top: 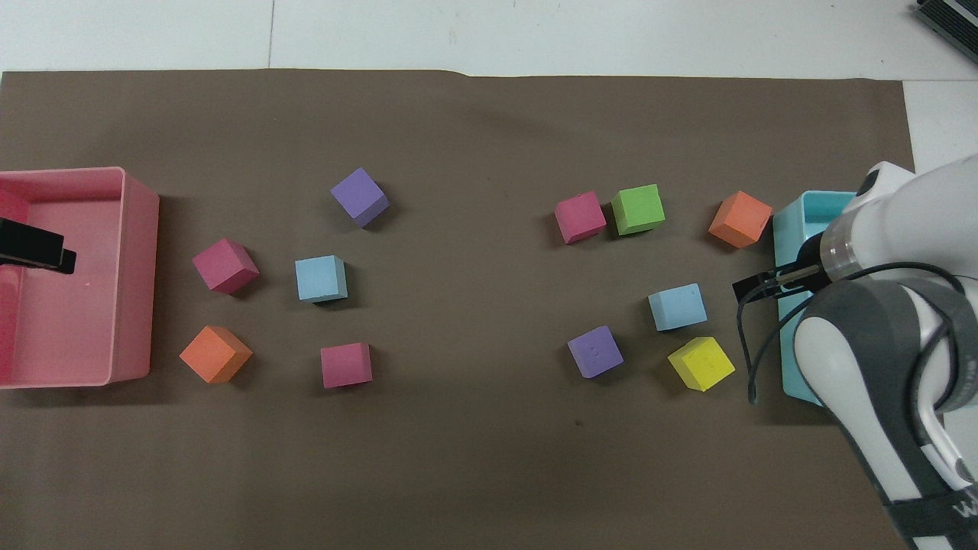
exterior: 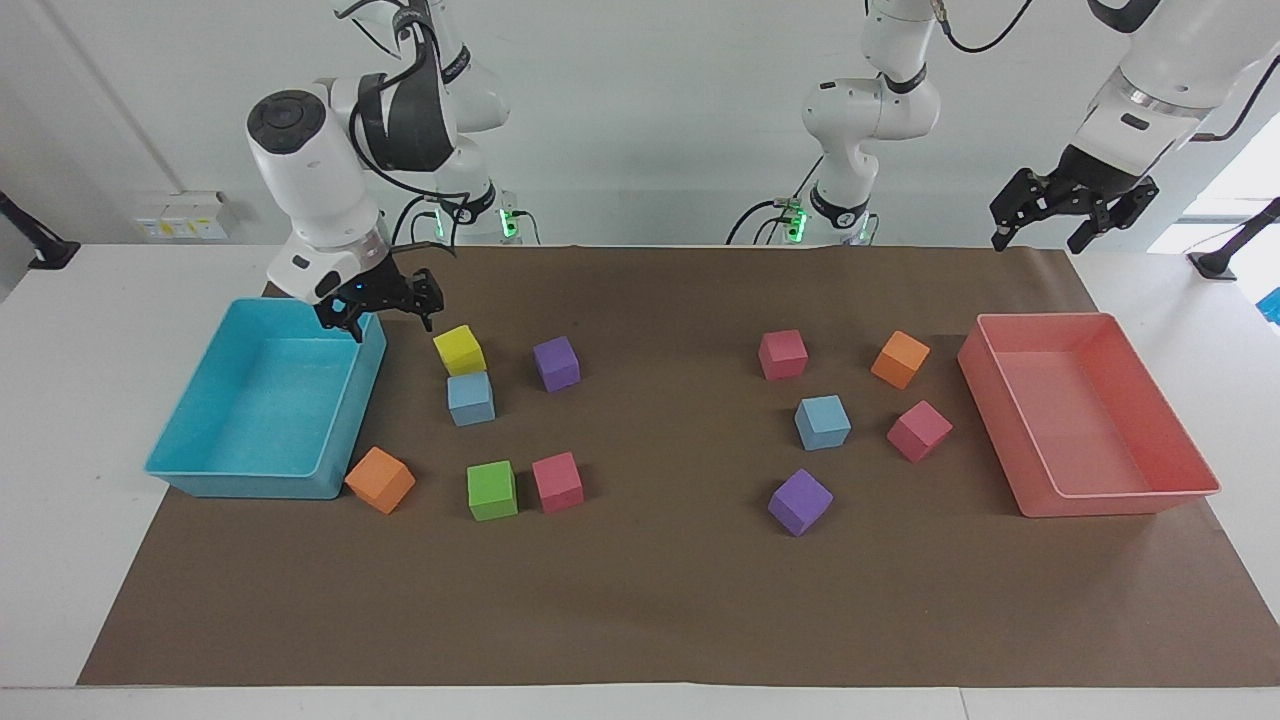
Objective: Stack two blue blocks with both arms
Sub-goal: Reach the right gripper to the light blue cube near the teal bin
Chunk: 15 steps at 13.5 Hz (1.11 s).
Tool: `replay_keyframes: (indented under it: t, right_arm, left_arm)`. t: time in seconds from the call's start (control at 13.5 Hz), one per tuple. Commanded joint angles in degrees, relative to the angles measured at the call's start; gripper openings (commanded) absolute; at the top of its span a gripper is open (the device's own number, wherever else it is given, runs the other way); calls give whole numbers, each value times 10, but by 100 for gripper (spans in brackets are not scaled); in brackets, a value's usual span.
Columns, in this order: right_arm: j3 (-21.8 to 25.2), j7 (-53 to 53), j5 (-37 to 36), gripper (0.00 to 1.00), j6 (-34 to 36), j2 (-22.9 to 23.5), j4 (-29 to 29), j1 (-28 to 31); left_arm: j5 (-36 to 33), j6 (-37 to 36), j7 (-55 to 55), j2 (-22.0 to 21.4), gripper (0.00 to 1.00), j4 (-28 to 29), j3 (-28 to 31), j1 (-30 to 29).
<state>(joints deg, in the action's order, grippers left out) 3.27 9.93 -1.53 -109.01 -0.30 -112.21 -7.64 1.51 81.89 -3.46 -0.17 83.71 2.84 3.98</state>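
One blue block (exterior: 470,398) (top: 677,306) lies toward the right arm's end of the table, next to a yellow cube (exterior: 459,350) and just farther from the robots than it. The other blue block (exterior: 822,421) (top: 321,278) lies toward the left arm's end, among pink, orange and purple cubes. My right gripper (exterior: 385,320) (top: 756,287) hangs open and empty, well above the mat by the middle of the cyan tray's inner side. High over the brown mat's edge near the pink tray, my left gripper (exterior: 1037,243) (top: 38,252) waits open, holding nothing.
A cyan tray (exterior: 250,487) stands at the right arm's end and a pink tray (exterior: 1100,505) at the left arm's end. Purple (exterior: 556,362), green (exterior: 491,490), pink (exterior: 557,482) and orange (exterior: 380,480) cubes surround the first blue block. Pink, orange and purple (exterior: 800,502) cubes ring the other.
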Motion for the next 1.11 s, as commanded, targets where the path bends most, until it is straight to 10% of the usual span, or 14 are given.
replay_keyframes:
  t: [0.0,1.04]
  right_arm:
    - [0,46,19,100,-54,8,-34,-11]
    - [1,211,75,100,-186,95,-92,-36]
  left_arm:
    - [-5,3,-4,-14,100,15,-6,-8]
    - [-5,3,-4,-14,100,16,-6,-8]
